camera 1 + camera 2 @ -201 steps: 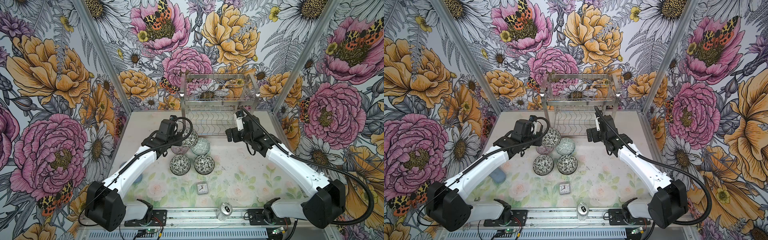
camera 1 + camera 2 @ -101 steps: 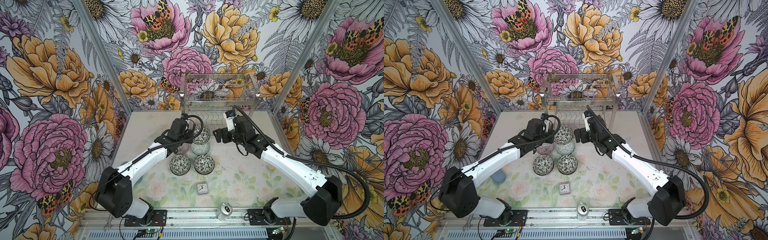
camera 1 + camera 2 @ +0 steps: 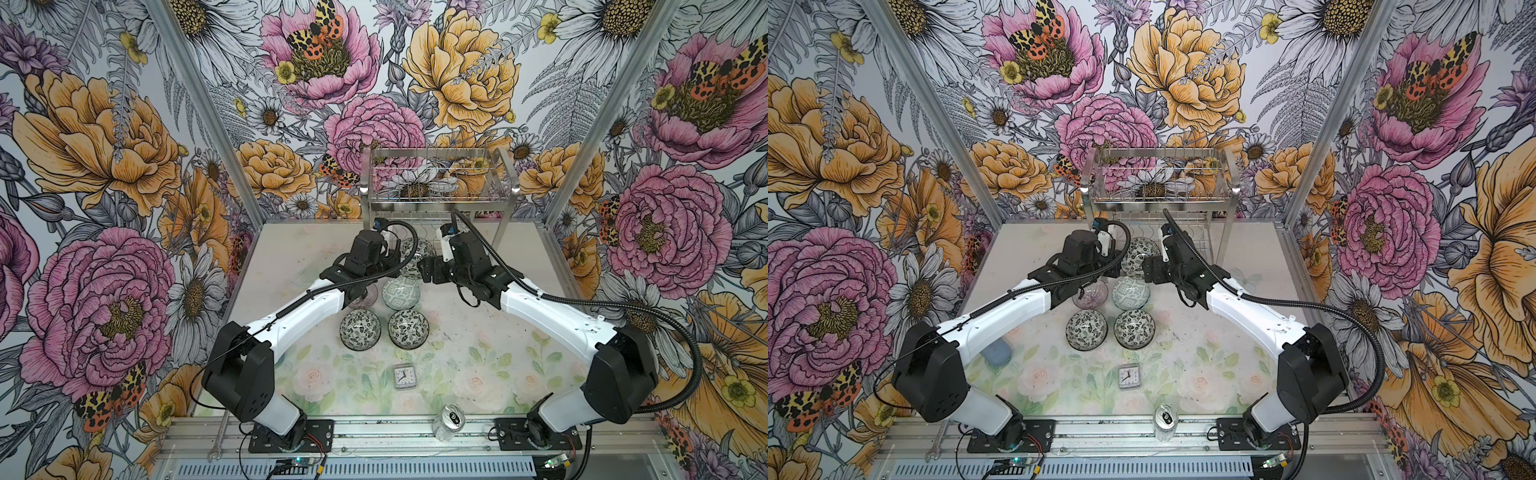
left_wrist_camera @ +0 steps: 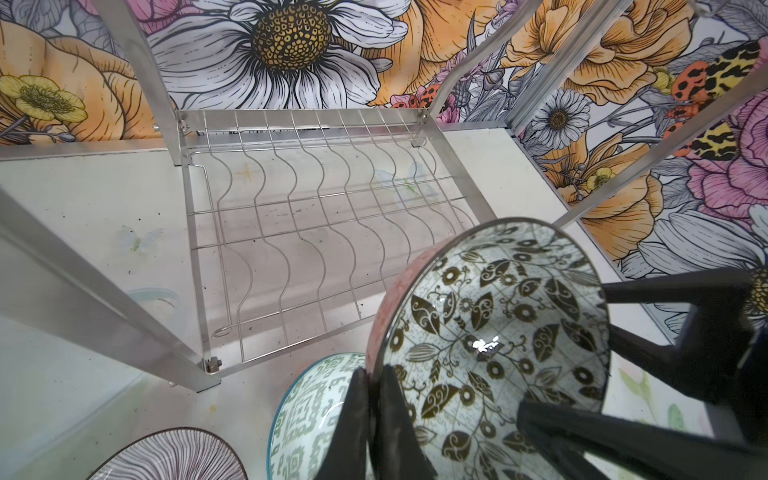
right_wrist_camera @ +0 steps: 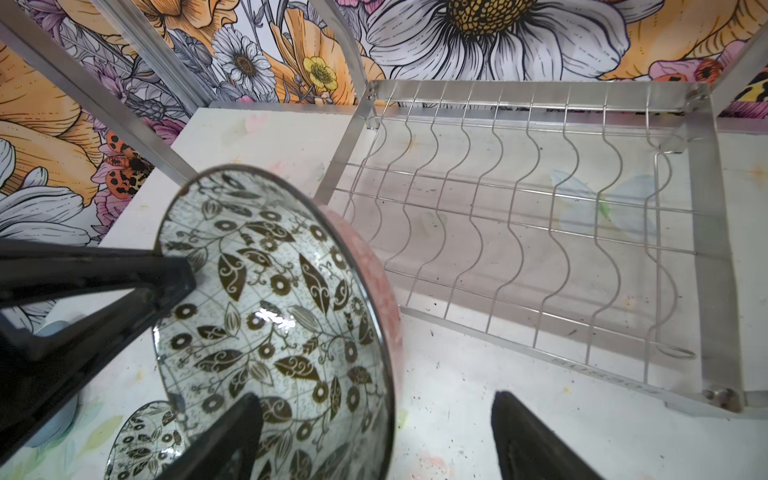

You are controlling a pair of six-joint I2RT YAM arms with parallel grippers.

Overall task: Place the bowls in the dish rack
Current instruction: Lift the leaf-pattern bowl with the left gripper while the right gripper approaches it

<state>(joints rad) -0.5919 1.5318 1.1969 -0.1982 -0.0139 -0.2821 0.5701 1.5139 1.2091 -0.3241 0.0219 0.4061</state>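
Observation:
My left gripper (image 4: 372, 374) is shut on the rim of a black-and-white floral bowl (image 4: 494, 332) with a pink outside. It holds the bowl tilted on edge above the table, in front of the dish rack (image 3: 436, 183). My right gripper (image 5: 374, 397) is open and straddles the opposite rim of the same bowl (image 5: 270, 316), one finger inside and the other well clear outside. In both top views the two grippers meet at this bowl (image 3: 415, 257). The rack's wavy-wire lower tier (image 5: 540, 232) and its upper basket (image 3: 1158, 178) hold nothing.
A green geometric bowl (image 3: 401, 294), two black-and-white bowls (image 3: 360, 331) (image 3: 408, 329) and a pink striped bowl (image 3: 1090, 293) stand on the table. A blue bowl (image 3: 995, 353) lies under the left arm. A small clock (image 3: 404, 376) and a can (image 3: 451, 422) sit near the front.
The left gripper has carried the floral bowl up and toward the middle, in front of the rack. The right gripper has swung left to the bowl's rim and its jaws have narrowed a little.

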